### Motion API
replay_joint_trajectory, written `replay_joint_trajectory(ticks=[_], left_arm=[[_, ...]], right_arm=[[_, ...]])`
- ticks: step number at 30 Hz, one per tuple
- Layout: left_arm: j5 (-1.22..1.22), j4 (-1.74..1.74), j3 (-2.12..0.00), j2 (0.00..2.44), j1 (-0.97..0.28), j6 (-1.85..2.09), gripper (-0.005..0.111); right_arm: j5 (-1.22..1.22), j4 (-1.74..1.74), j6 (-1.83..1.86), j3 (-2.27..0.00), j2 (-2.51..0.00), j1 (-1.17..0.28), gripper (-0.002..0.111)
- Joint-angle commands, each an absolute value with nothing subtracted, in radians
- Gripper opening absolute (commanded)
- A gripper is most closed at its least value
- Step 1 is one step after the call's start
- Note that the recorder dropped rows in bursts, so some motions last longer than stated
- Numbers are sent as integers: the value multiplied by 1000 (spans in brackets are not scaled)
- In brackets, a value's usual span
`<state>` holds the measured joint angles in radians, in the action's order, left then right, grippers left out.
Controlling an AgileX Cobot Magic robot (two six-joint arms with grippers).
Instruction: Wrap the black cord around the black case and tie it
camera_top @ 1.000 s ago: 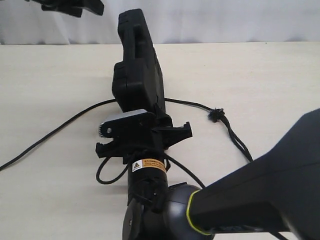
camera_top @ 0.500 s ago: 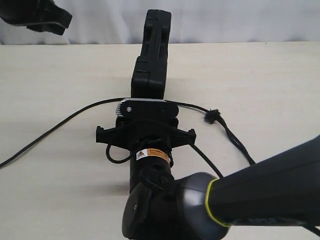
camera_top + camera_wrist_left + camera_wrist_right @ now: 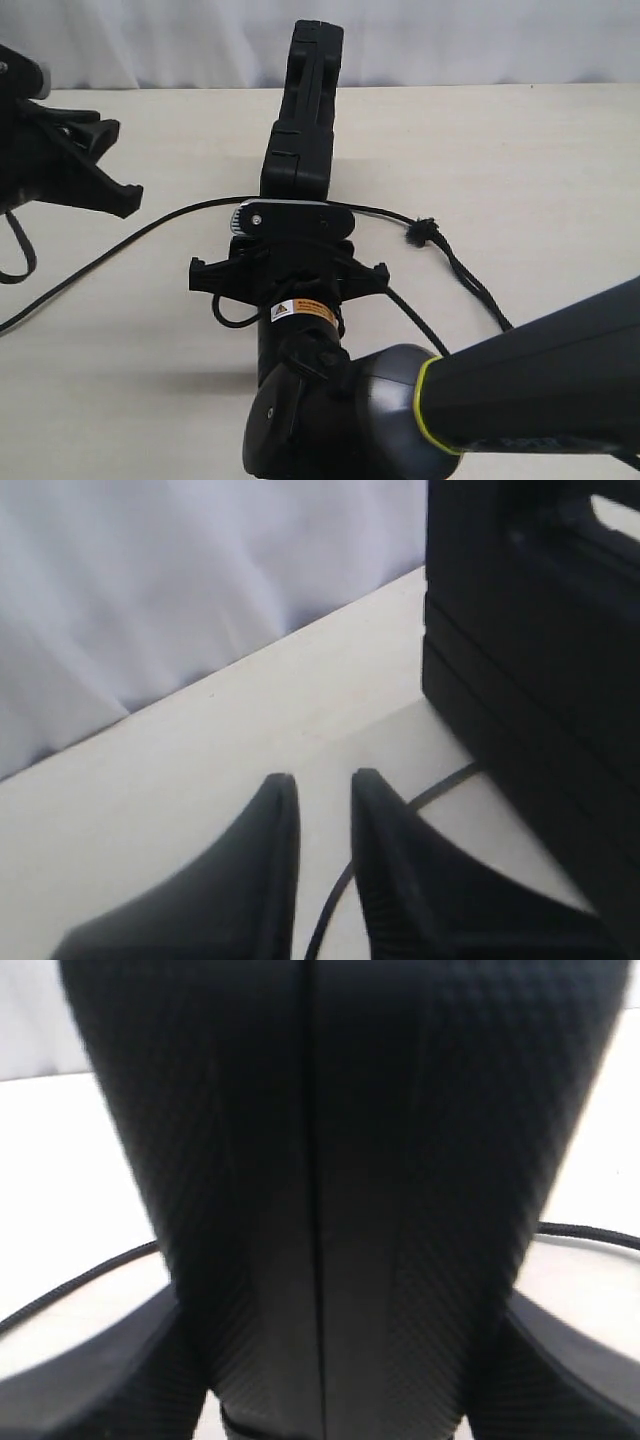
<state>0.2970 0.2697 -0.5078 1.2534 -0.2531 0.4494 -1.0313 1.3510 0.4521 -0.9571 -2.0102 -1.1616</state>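
exterior view: a flat, rectangular, matte black case (image 3: 303, 110) stands on its edge at the middle of the pale cream worktop (image 3: 540, 150), its length running from near to far. the right claw (image 3: 292, 218) is clenched on the near end of the case, and its dark arm reaches in from the near right. a long, thin, matte black cord (image 3: 120, 245) lies on the worktop. it comes from the near left, passes the case's near end and goes on to the right, where its fuzzy frayed knot (image 3: 425, 232) sits and doubled strands trail toward the near right. the left claw (image 3: 118, 168) hangs at the left edge of the scene, well apart from the case. a pale grey curtain (image 3: 480, 40) closes the far side.

left wrist view: the left claw's two dark fingers (image 3: 260, 870) show a narrow gap at the tips with nothing between them, so it is released. the case (image 3: 540, 660) rises just beyond them, and the cord (image 3: 440, 785) runs along its foot.

right wrist view: the picture is blurred. the case's textured face (image 3: 320, 1160) fills the middle, with a finger (image 3: 90, 1380) seemingly pressed against each side. the cord (image 3: 70, 1290) shows on both sides of the case.
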Motion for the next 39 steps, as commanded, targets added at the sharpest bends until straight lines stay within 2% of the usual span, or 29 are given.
replay_joint_trajectory(ticks=[1, 6, 13, 28, 33, 39], left_arm=[[330, 273, -534, 1296, -315, 413, 36], [276, 406, -637, 1314, -315, 411, 41], [-112, 413, -890, 1370, -315, 382, 41], [-562, 485, -1244, 1616, -315, 366, 41], [-653, 492, -1316, 1683, -315, 361, 41], [-626, 492, -1316, 1707, -315, 361, 41]], right_arm=[[-1004, 1322, 479, -960, -1998, -1163, 5], [-996, 1322, 532, -960, -1998, -1163, 5], [-996, 1322, 538, -960, -1998, -1163, 5], [-989, 1322, 547, -960, -1998, -1163, 50], [-989, 1322, 547, -960, -1998, -1163, 54], [-989, 1322, 553, -960, -1998, -1163, 54]])
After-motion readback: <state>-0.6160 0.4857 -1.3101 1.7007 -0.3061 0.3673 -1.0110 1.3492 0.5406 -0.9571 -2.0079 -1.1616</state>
